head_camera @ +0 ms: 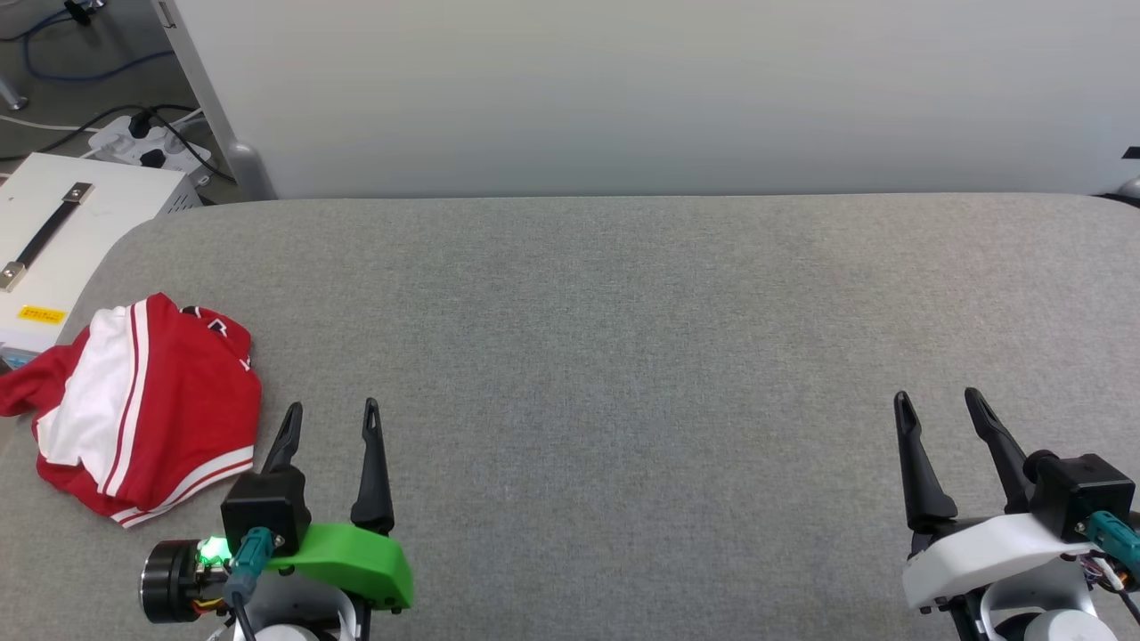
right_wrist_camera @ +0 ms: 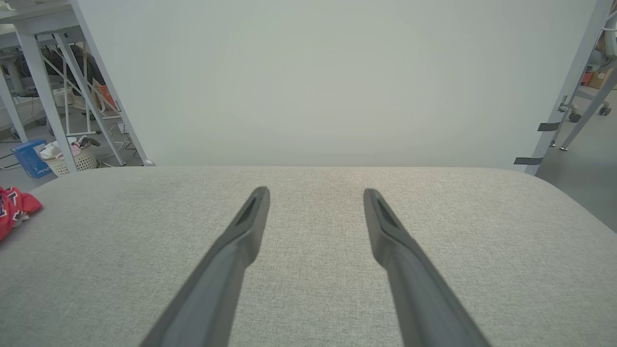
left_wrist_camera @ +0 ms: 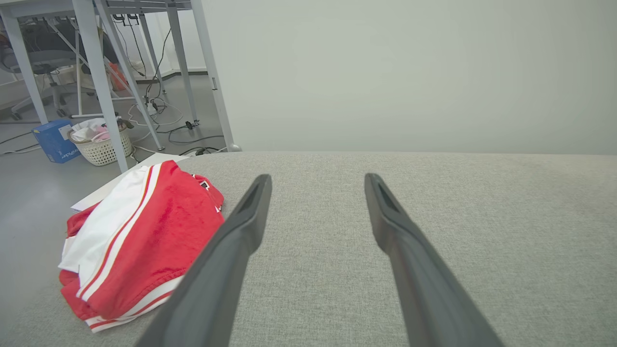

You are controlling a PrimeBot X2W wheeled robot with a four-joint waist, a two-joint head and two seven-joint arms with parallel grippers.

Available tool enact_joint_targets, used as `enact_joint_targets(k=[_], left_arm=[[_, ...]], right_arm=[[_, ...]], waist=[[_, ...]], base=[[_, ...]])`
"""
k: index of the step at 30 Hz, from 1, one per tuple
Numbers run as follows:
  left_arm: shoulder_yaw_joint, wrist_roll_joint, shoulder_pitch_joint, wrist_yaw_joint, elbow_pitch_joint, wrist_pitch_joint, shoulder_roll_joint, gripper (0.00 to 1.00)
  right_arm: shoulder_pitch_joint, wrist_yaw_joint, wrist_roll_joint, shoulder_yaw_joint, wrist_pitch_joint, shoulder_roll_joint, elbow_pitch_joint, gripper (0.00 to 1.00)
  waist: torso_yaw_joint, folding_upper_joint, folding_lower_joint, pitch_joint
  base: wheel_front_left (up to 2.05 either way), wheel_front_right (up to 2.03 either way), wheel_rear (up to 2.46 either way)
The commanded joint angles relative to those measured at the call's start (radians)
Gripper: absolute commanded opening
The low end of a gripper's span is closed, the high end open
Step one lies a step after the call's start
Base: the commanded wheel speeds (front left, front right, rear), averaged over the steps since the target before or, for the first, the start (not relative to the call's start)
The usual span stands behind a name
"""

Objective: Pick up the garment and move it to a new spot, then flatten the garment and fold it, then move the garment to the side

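The garment (head_camera: 151, 409) lies crumpled at the near left corner of the grey padded table (head_camera: 623, 338), red with a white sleeve and striped trim. The left wrist view shows the garment (left_wrist_camera: 140, 241) to the left of my fingers. Its red edge (right_wrist_camera: 12, 209) peeks in at the far left of the right wrist view. My left gripper (head_camera: 331, 411) stands open just right of the garment, apart from it, with nothing between its fingers. Far off at the lower right, my right gripper (head_camera: 937, 399) is open and empty above bare fabric.
A white panel (head_camera: 623, 89) stands along the table's far edge. A white box with a black handle (head_camera: 53, 231) sits off the table's left corner, with cables and a power strip (head_camera: 147, 142) on the floor. Desk legs and a laundry basket (left_wrist_camera: 101, 144) stand beyond.
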Motion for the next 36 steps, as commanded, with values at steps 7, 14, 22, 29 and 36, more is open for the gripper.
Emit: enact_joint_targets(k=[7, 14, 22, 29, 36], left_arm=[[-0.008, -0.015, -0.017, 0.01, 0.004, -0.024, -0.002, 1.0], [-0.015, -0.02, -0.016, 0.016, 0.008, -0.041, -0.002, 1.0], [-0.023, -0.019, -0.017, 0.021, 0.011, -0.057, -0.003, 1.0], [-0.029, -0.025, -0.021, 0.024, 0.012, -0.072, -0.003, 1.0], [-0.034, -0.035, -0.021, 0.027, 0.015, -0.087, -0.003, 1.0]], right_arm=[[0.012, 0.0, 0.027, -0.006, -0.025, 0.0, -0.006, 1.0], [0.019, 0.0, 0.044, -0.007, -0.041, 0.0, -0.012, 1.0], [0.024, 0.0, 0.044, -0.006, -0.058, 0.0, -0.02, 1.0], [0.029, 0.0, 0.05, -0.011, -0.072, 0.0, -0.019, 1.0], [0.034, -0.001, 0.049, -0.012, -0.087, 0.0, -0.017, 1.0]], waist=[[-0.001, 0.0, -0.0001, 0.0], [-0.001, 0.0, -0.0001, 0.0], [-0.001, 0.0, -0.0001, 0.003], [0.0, 0.0, -0.0001, 0.006], [0.002, 0.0, -0.0001, 0.008]], base=[[0.0, 0.0, 0.0], [0.0, 0.0, 0.0], [0.0, 0.0, 0.0], [0.0, 0.0, 0.0], [0.0, 0.0, 0.0]])
